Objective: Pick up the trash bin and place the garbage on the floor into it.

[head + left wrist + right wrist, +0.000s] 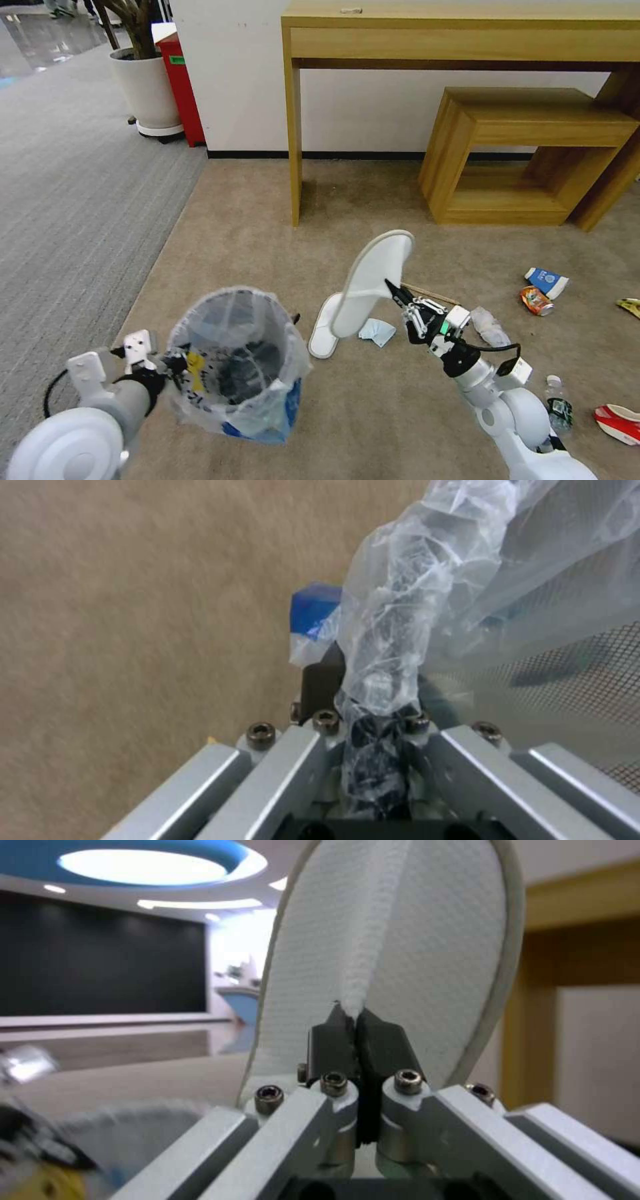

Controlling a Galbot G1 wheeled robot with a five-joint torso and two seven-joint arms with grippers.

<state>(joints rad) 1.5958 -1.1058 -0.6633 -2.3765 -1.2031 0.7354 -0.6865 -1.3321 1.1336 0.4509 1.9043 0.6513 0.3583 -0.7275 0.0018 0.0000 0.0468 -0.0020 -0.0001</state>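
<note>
Dark items inside bag-lined trash bin [237, 363], lifted slipper [370, 280] beside

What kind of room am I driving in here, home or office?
Probably an office lobby or showroom mock-up, not a home: beige carpet meets grey ribbed carpet, a plain wooden desk stands at a white wall beside a potted plant, and the right wrist view shows a big dark wall screen.

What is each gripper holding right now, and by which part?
The left gripper is shut on the trash bin, pinching its bagged rim. The right gripper is shut on a white slipper, gripping its edge, lifted off the floor.
</note>
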